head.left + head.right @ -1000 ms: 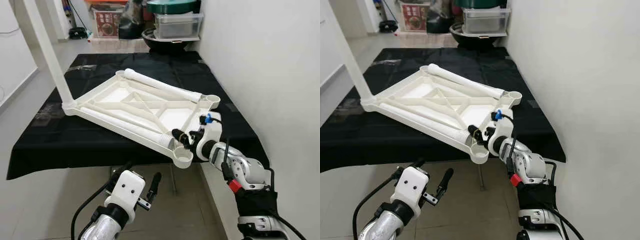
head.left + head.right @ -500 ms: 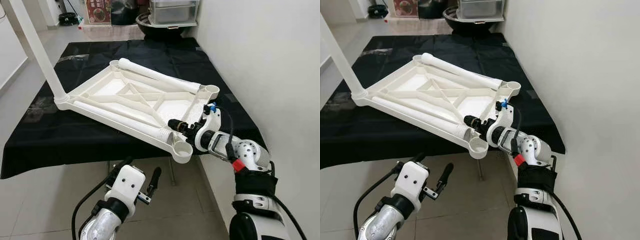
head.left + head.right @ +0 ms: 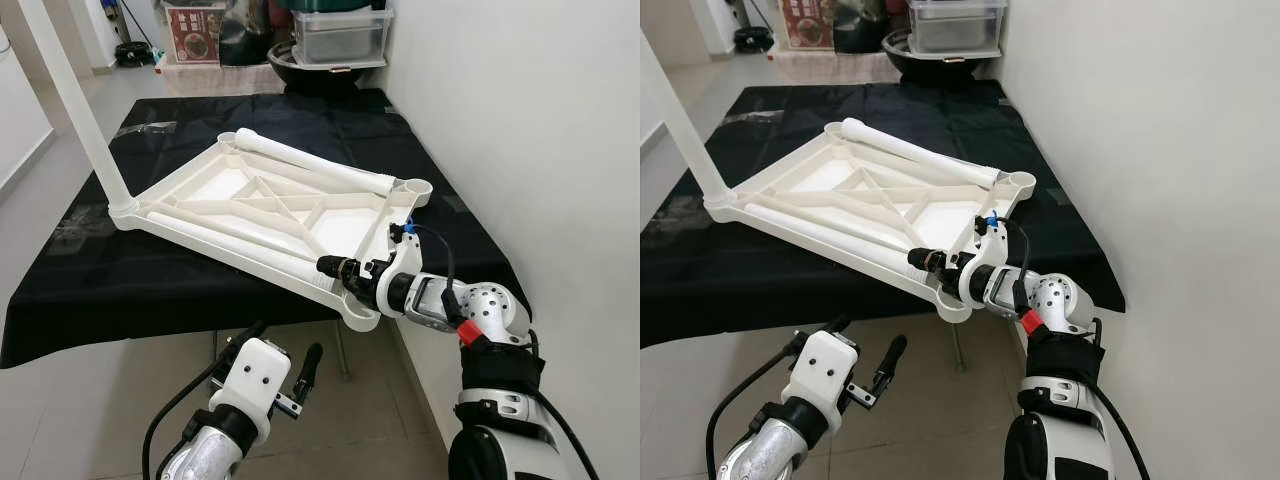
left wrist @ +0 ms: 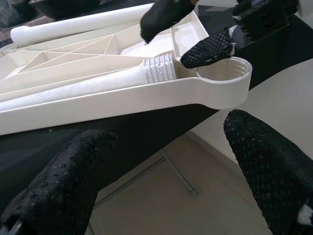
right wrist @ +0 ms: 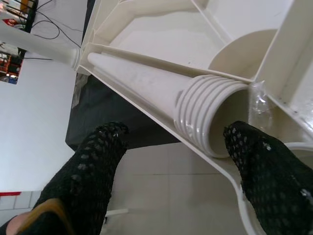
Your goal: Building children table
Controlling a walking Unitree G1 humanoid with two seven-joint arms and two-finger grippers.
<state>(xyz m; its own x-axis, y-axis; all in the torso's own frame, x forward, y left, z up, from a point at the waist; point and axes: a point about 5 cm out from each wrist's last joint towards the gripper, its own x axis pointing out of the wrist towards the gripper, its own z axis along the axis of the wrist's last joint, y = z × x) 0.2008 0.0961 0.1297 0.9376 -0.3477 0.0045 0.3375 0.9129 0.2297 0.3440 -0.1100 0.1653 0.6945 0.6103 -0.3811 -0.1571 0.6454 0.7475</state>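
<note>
Two grippers are in play near the tabletop [image 3: 270,205], the white plastic piece lying underside-up on the black worktop [image 3: 100,290]. Nearest the camera, the left gripper [image 3: 285,375] hangs in front of the worktop's front edge, short of the tabletop's near corner socket [image 3: 362,317], its jaws apart and holding nothing. In the left wrist view that socket [image 4: 222,81] sits just beyond the spread fingers [image 4: 266,161].

Beside the socket, the right gripper [image 3: 335,270] reaches in from the tabletop's right side, jaws apart on either side of the ribbed end of a loose leg [image 5: 205,120] that lies along the tabletop's front rail; I cannot tell whether the fingers [image 5: 259,161] touch it. A second leg [image 3: 315,165] lies along the tabletop's far rail, and a third leg [image 3: 75,100] stands up from its left corner.

Compared with a second ago, the right gripper has slid from the socket inward along the front leg's end, and the whole scene has shifted with the camera.

The tabletop's near corner overhangs the worktop's front edge above open tile floor [image 3: 100,420]. A wall [image 3: 520,120] stands close to the right of the tabletop, and boxes [image 3: 335,35] sit beyond it.
</note>
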